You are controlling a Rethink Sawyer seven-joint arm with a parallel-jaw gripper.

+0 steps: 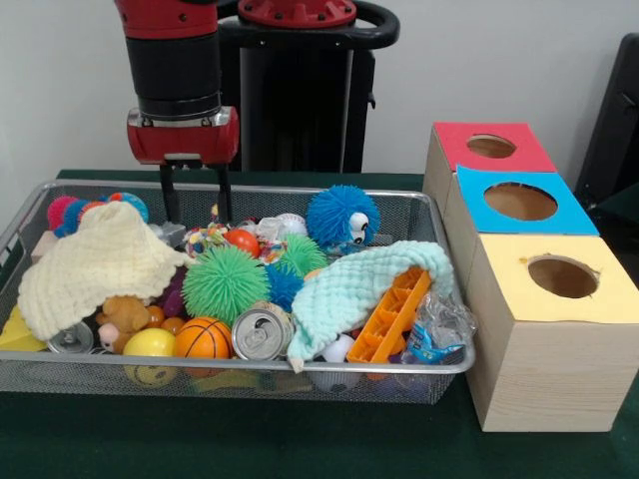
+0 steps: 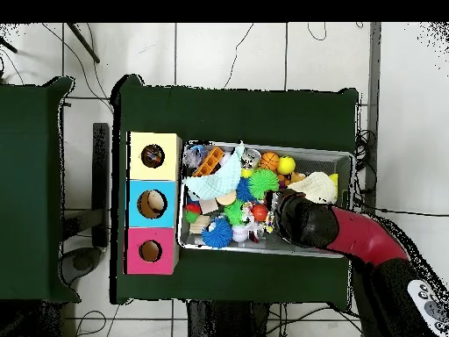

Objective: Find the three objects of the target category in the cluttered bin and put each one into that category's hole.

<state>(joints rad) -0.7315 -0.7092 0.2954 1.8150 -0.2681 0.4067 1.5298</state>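
Note:
The wire-mesh bin sits on the green table, full of toys; it also shows in the overhead view. A speckled red-yellow-blue-white rope toy lies near the bin's far side, half buried. A red, pink and blue bundle lies in the far left corner; I cannot tell what it is. My gripper hangs open and empty over the bin's far side, its fingers just above and left of the rope toy. In the overhead view the arm hides it. The yellow-topped box's hole is open.
A pale-yellow knitted cloth and a mint cloth cover other items. A green spiky ball, blue spiky ball, basketball, can and orange plastic piece fill the bin. Blue-topped and red-topped boxes stand behind the yellow one.

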